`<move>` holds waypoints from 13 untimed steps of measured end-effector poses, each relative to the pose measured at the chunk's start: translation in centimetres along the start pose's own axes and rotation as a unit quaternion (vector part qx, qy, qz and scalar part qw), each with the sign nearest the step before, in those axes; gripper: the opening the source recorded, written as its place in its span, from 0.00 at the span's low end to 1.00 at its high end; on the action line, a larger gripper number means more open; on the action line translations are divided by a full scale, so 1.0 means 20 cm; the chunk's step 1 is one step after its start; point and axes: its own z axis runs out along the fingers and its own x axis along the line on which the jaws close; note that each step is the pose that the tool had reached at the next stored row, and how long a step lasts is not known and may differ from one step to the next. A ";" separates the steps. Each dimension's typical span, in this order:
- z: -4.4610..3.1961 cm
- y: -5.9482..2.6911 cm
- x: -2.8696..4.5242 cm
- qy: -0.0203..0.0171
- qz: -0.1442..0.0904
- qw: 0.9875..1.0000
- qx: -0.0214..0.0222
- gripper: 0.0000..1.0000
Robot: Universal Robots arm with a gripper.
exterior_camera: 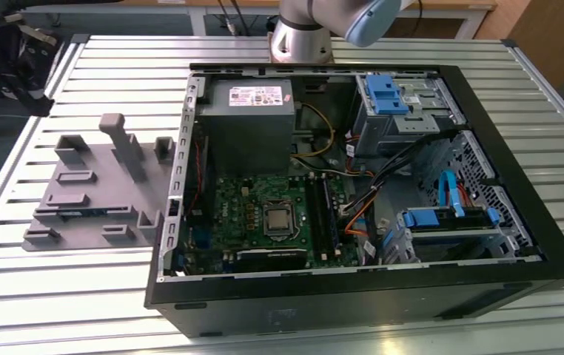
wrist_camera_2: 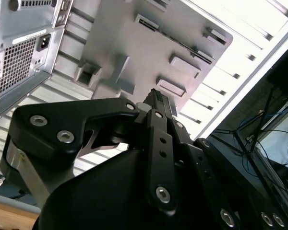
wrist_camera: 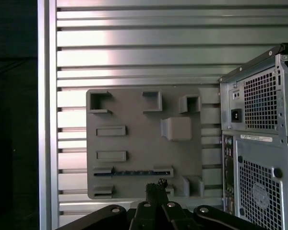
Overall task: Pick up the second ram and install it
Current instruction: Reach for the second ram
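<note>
I have one claw (wrist_camera: 156,186), and in both wrist views its two fingers (wrist_camera_2: 159,103) meet at a single dark tip, clenched with nothing that I can see between them.

I count one second ram (wrist_camera: 134,172). In the first wrist view it is a thin green-blue strip standing on its edge in a long slot of the grey fixture (wrist_camera: 134,143), between two raised end pieces. My tip appears just beside that strip, over the fixture's edge, and I am well above it.

There is one fixture. The first wrist view sees it from straight above: three open pockets in a row along one side, two flat bars, and one solid block. The exterior view adds what that flat look hides, a single tall post standing up from it. There the strip is only a bluish sliver (exterior_camera: 69,214) low on the fixture.

There is one computer case (exterior_camera: 361,296). It lies open on the slatted table (exterior_camera: 114,66), beside the fixture on the exterior view's right. The exterior view looks into it: one green motherboard (exterior_camera: 243,200) with long black slots, one grey power supply (exterior_camera: 247,111) and two blue-handled drive bays. Both wrist views show instead the case's rear panel with its perforated grilles.

One arm base (exterior_camera: 300,37) stands at the table's far edge.
</note>
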 end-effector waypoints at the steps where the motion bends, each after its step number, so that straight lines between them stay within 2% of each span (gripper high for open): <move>1: 0.000 -0.001 0.014 0.000 0.000 1.000 0.000 0.11; 6: 0.000 -0.003 0.062 0.000 0.000 1.000 0.000 0.11; 13: 0.000 -0.003 0.065 0.000 0.000 1.000 0.000 0.11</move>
